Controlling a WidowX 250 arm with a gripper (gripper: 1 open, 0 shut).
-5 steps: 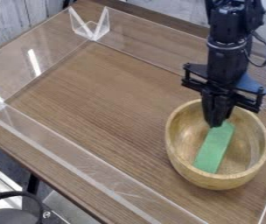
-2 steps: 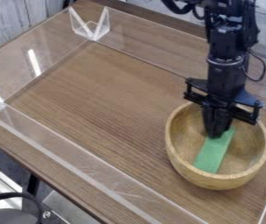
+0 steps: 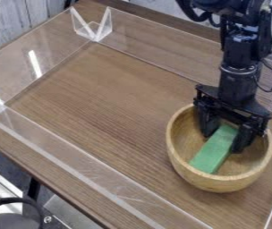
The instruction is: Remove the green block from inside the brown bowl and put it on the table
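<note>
The brown bowl (image 3: 189,170) sits on the table (image 3: 90,107) at the lower right. The green block (image 3: 213,152) lies slanted inside it, its far end up against the bowl's back wall. My black gripper (image 3: 233,128) points down into the bowl with its fingers spread open, one on each side of the block's far end. Whether the fingers touch the block I cannot tell.
Low clear acrylic walls (image 3: 55,152) run along the table's edges, with a clear corner bracket (image 3: 93,25) at the back. The black arm (image 3: 243,45) rises from the gripper at the upper right.
The gripper has sunk lower into the bowl and its fingers have gone from shut to open around the block's far end. The block looks slightly shifted.
</note>
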